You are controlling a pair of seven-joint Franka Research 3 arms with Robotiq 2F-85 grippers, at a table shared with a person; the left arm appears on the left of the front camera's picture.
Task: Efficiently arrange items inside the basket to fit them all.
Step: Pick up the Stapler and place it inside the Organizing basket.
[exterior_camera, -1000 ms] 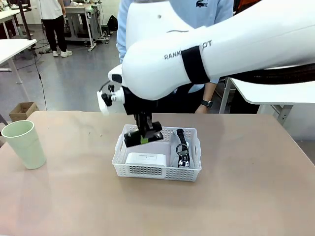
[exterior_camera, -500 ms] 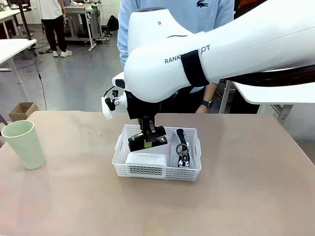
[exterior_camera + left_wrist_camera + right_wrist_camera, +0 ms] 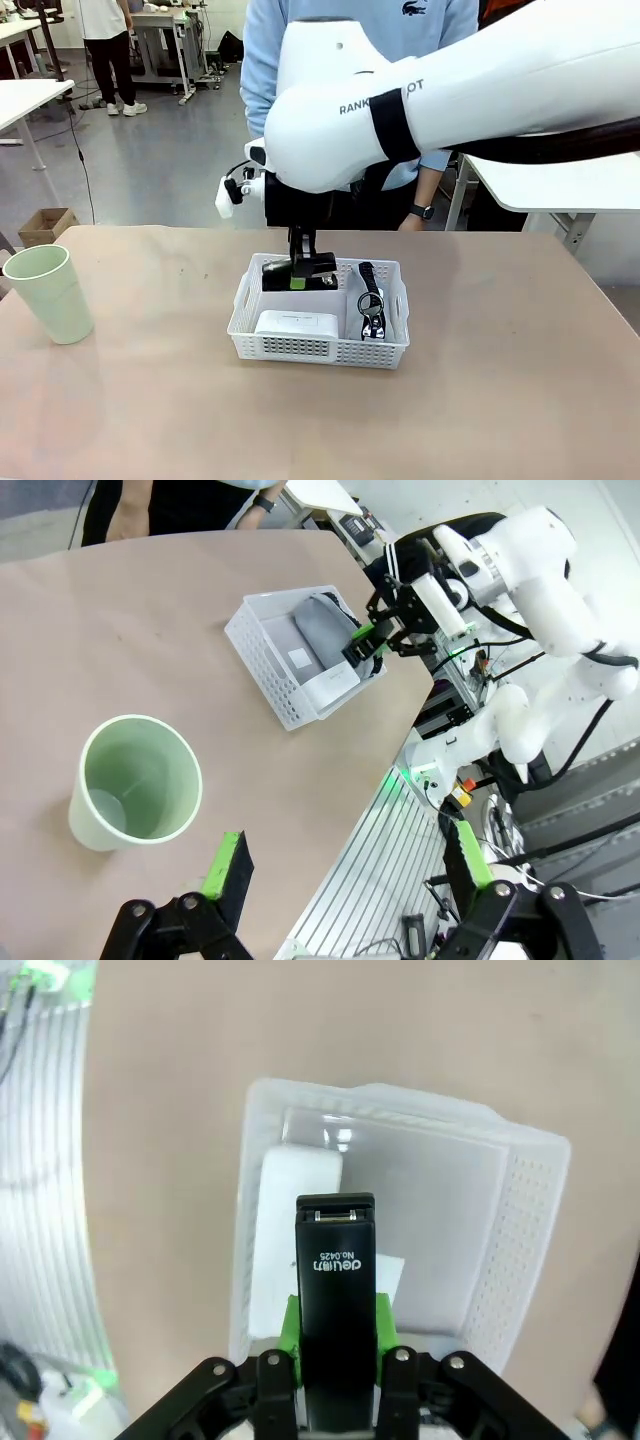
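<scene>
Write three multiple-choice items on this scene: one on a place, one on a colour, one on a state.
1. Where is the pale green cup?
A) in the basket
B) on the table, on the robot's left of the basket
C) in a person's hand

2. What colour is the stapler?
A) red
B) black
C) white

3. How is the right pincer?
A) open, empty
B) shut on the cup
C) shut on the stapler

Answers:
1 B, the cup stands on the table, apart from the basket.
2 B, its body is black with white print.
3 C, it clamps the stapler over the basket.
</scene>
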